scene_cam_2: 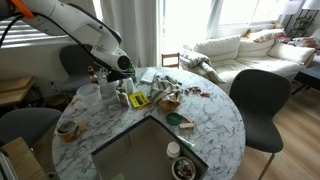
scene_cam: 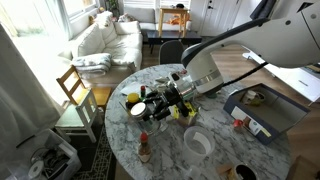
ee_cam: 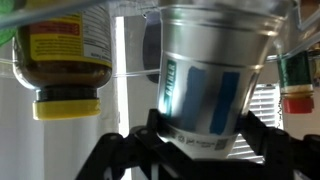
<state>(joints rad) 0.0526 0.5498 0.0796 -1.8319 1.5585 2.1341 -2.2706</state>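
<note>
Marble table (scene_cam: pixel 170 160) — silver can (ee_cam: pixel 205 90) sits squarely between the jaws, jar (ee_cam: pixel 62 60) beside.

Bright window daylight, blown-out glare, blurry backlit wrist view

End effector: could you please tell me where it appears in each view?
Exterior view: the end effector sits at picture centre, over clutter on the round marble table.
Exterior view: the end effector is left of centre, over the same table.
Wrist view: end effector at the bottom edge, fingers flanking a silver can.
Shared landmark: the marble table, in both exterior views.
</note>
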